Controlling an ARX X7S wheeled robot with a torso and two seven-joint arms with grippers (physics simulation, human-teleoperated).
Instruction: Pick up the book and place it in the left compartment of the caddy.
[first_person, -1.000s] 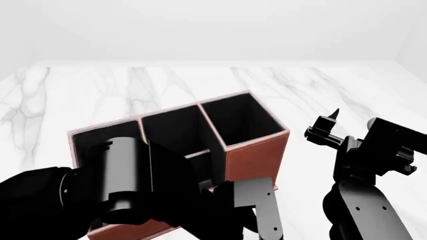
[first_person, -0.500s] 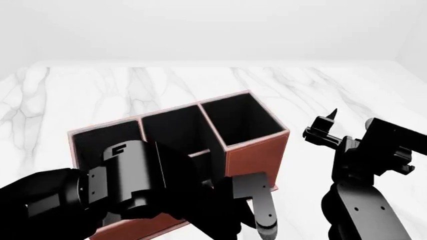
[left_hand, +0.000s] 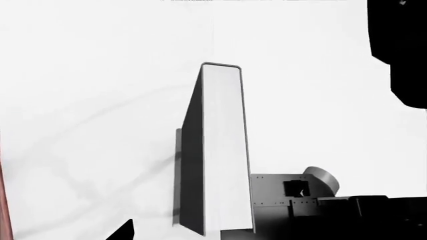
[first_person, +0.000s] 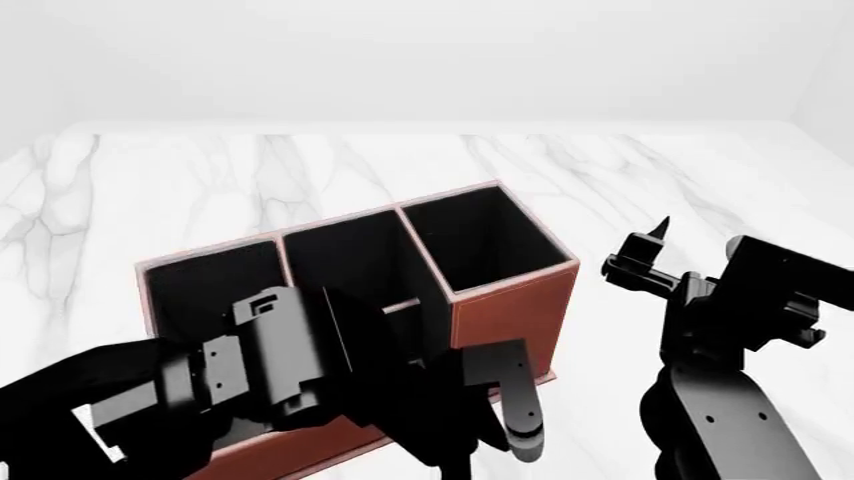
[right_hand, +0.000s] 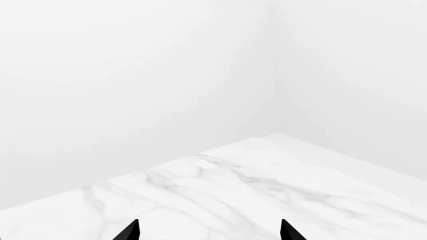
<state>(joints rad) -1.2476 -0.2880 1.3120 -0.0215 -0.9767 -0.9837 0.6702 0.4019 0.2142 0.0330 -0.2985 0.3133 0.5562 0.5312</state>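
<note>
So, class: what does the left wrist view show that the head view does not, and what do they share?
Only the left wrist view shows the book, black cover and white page edges, standing apart from the left tool, which is open and not yet holding it. Only the head view shows the caddy's black-lined sections, including the left compartment, and the right tool off to the caddy's right. Both show the white marble table and parts of the left arm.

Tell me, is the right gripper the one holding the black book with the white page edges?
Not quite. It is the left gripper that is near the book, but not yet holding it, as the left wrist view shows. The right gripper is open, with nothing between its fingertips.
</note>
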